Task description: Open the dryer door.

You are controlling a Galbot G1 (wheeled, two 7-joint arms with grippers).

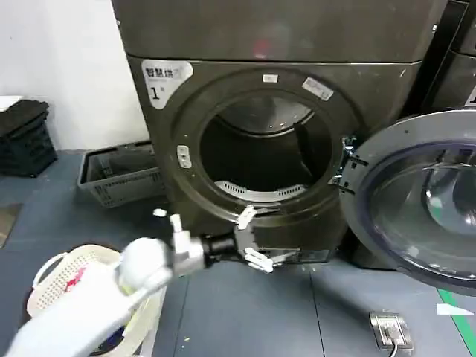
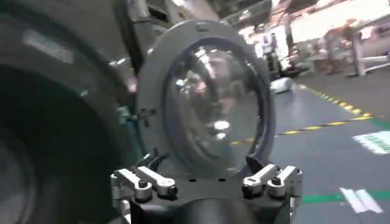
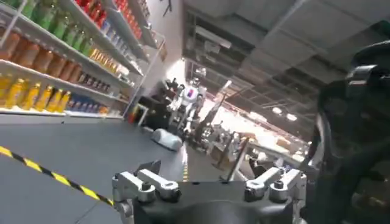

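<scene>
The dryer is the dark bronze-grey machine with a white "1" sticker. Its dryer door is swung wide open to the right, grey inner face and glass bowl turned toward me, and the drum opening is exposed. My left gripper hangs low in front of the drum's lower rim, open and holding nothing, well left of the door. From the left wrist, the door stands beyond the spread left gripper. My right gripper is open and empty, pointing out into the room.
A grey basket lies left of the dryer, and a white laundry basket sits under my left arm. A black crate is at far left. Another dark machine stands at right. A metal floor plate is near the door.
</scene>
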